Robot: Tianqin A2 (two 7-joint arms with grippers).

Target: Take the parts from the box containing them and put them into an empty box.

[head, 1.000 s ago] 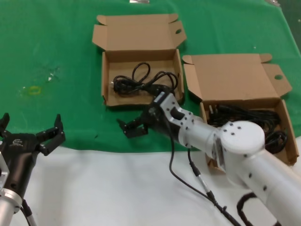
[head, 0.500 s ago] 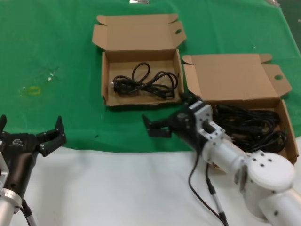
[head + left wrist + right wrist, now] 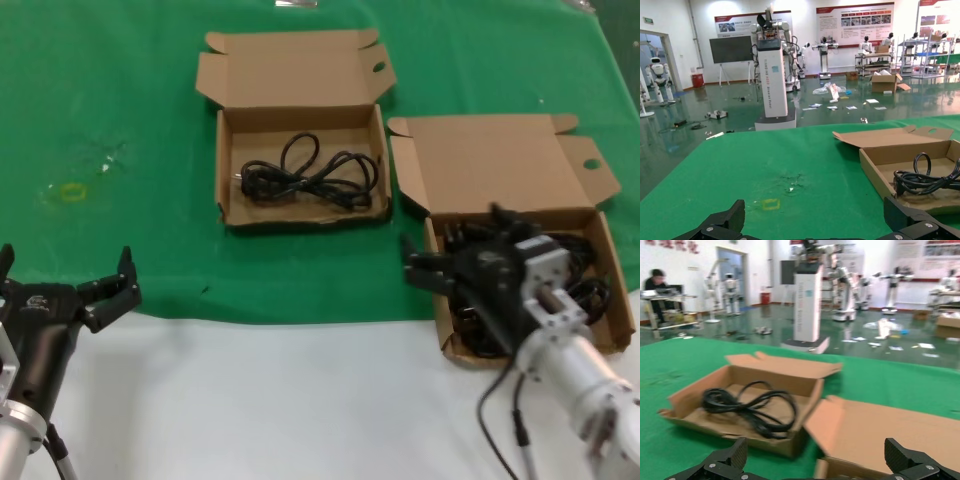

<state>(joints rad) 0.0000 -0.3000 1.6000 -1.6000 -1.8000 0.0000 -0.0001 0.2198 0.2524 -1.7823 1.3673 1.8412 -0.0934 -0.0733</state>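
Note:
The larger cardboard box with the tall lid [image 3: 500,165] lies at the right and holds a pile of black cables [image 3: 580,255]. The box with the short wide lid [image 3: 290,70] lies farther back to its left and holds one black cable [image 3: 305,175]. My right gripper [image 3: 455,245] is open and empty, hovering over the near left part of the larger box. In the right wrist view the right gripper [image 3: 815,462] faces the short-lid box [image 3: 805,390], its cable [image 3: 747,405] and the tall lid [image 3: 880,432]. My left gripper [image 3: 65,268] is open and empty at the near left.
The boxes lie on a green cloth [image 3: 120,100] whose near edge gives way to white table [image 3: 260,400]. A small yellow mark [image 3: 72,192] sits on the cloth at the left. The left wrist view shows the short-lid box [image 3: 880,160] and its cable [image 3: 925,177].
My right arm has swung to the right, from in front of the short-lid box to over the larger box, open and empty throughout. The left arm has not moved.

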